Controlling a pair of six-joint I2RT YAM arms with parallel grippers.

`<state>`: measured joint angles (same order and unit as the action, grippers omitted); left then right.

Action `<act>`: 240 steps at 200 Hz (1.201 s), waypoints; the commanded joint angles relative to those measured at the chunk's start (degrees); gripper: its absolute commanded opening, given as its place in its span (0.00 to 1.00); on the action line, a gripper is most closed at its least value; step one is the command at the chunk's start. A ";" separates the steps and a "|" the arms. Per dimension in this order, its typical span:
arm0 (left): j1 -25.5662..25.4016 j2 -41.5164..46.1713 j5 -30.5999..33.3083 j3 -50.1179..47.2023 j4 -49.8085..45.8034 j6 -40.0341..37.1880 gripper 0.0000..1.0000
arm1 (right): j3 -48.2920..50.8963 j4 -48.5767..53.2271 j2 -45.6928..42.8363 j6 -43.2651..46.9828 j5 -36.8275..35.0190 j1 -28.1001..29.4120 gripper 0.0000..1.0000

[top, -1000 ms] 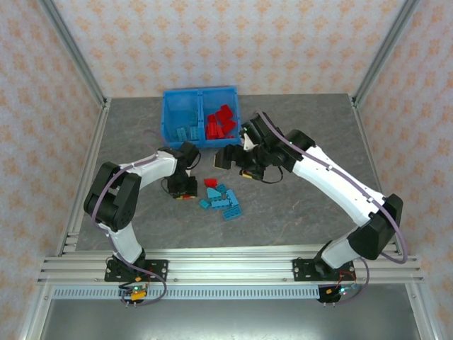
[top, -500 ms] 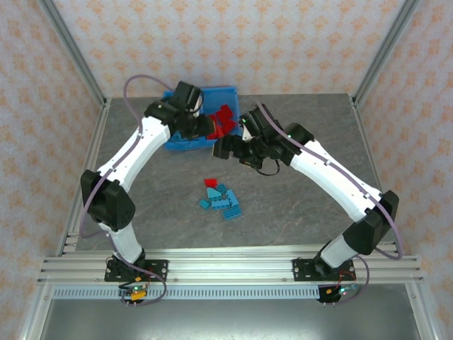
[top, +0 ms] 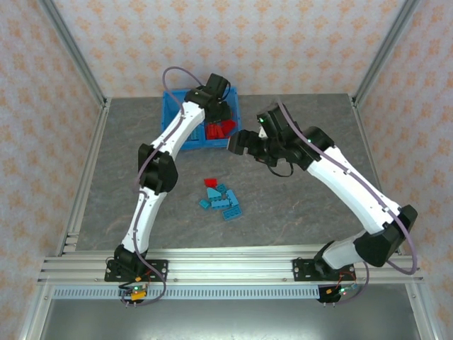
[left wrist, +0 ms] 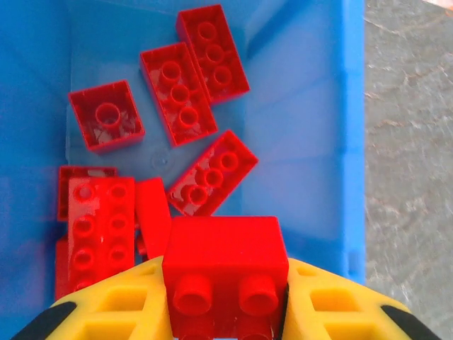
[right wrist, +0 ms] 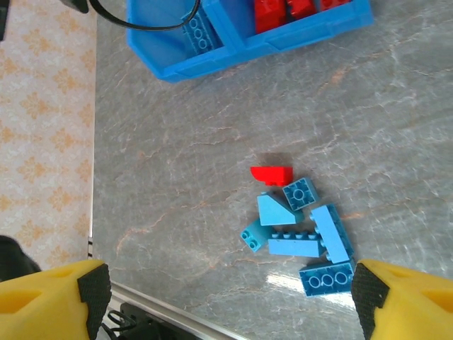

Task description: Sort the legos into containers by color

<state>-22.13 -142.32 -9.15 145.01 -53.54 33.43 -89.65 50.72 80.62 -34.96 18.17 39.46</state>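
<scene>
Judged well past halfway. Gripping a red lego (left wrist: 223, 255) in the clamped left end effector (left wrist: 225, 306) above the red compartment of the bin (left wrist: 325, 142). Holding the right end effector (right wrist: 230, 292) apart, empty. Yet to sort on the surface (right wrist: 177, 142), six o'clock from the bin: one loose red brick (right wrist: 272, 174), about six light blue bricks (right wrist: 296, 245).

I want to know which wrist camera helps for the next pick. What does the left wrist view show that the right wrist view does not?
Left wrist, not right wrist: the left gripper shut on a red brick, held over one compartment. Right wrist, not left wrist: the open right gripper and the pile below it, one red piece beside several light blue bricks. Both: the blue bin, the red bricks inside it, and the grey table beside it.
</scene>
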 commanded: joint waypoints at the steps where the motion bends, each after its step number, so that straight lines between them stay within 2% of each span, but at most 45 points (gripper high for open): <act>1: 0.16 -0.25 4.73 4.61 4.33 2.61 0.30 | 0.79 0.81 -3.43 -1.40 -3.77 0.10 0.89; 21: 0.62 -2.57 8.41 7.38 8.64 4.01 0.32 | -1.04 3.32 -4.35 -1.15 -4.81 0.11 0.89; 36: 0.82 -4.81 10.78 11.46 9.94 3.93 0.38 | -2.10 4.46 -4.68 -1.23 -5.24 0.09 0.89; 44: 0.94 -5.63 12.16 13.85 9.77 3.93 0.43 | -2.39 4.63 -4.94 -1.40 -5.36 0.09 0.89; 59: 1.19 -5.23 13.66 15.31 9.75 3.92 0.62 | -2.24 4.36 -5.34 -2.02 -5.52 0.13 0.89; 67: 1.29 -4.16 13.76 15.30 9.75 3.56 0.69 | -1.77 3.77 -5.47 -2.39 -5.46 0.09 0.89; 79: 1.30 -2.04 13.68 15.30 8.75 1.97 0.74 | -1.07 2.83 -5.64 -2.84 -5.27 0.09 0.89; 105: 1.30 4.66 13.38 14.71 2.78 -2.47 0.81 | 0.32 0.91 -4.67 -2.90 -3.97 0.13 0.89; 121: 1.30 10.25 11.95 12.65 -1.86 -7.99 0.85 | 0.57 0.50 -2.97 -2.41 -2.87 0.09 0.89; 137: 1.33 18.16 10.57 5.96 -4.73 -12.11 0.87 | 0.37 0.52 -0.72 -1.41 -1.74 0.09 0.89; 153: 1.23 28.31 8.00 -5.73 -4.02 -16.30 0.89 | -0.39 1.34 2.05 -0.04 -0.25 0.19 0.88; 207: 1.16 66.95 -3.27 -50.27 8.36 -26.18 0.99 | -4.13 4.92 13.77 6.04 -0.32 5.06 0.87; 240: 0.69 84.08 -11.38 -65.60 4.77 -35.49 1.00 | -9.02 5.23 23.12 7.36 1.34 8.00 0.87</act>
<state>-20.99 -64.77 -11.99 88.47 -47.05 7.86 -93.95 54.06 98.98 -30.24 18.28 45.67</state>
